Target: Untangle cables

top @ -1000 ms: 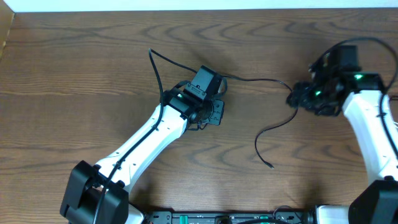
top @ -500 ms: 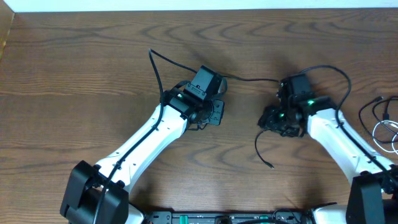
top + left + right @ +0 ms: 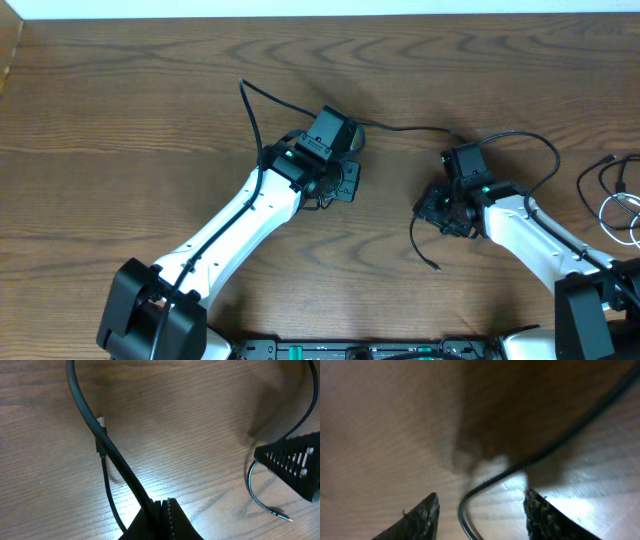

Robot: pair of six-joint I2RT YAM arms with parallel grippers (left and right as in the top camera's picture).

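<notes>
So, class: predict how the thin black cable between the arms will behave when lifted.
Probably floppy: the black cable lies in loose curves, so it would likely sag. Likely light, being so thin. Its free plug end may swing or drag if the right pincer lifts it.

Setting: a wooden table (image 3: pixel 120 100) of dark brown, strongly figured grain fills nearly the whole overhead view, its grain running left to right. Along the far edge lies a narrow pale strip (image 3: pixel 300 8), possibly a wall or a light floor; the view is too tight to tell. At the far left corner a lighter tan board (image 3: pixel 7 50) meets the tabletop. Lighting is from above: soft shadows fall on the wood, and both wrist views show a bright sheen (image 3: pixel 150 492) on the surface.
</notes>
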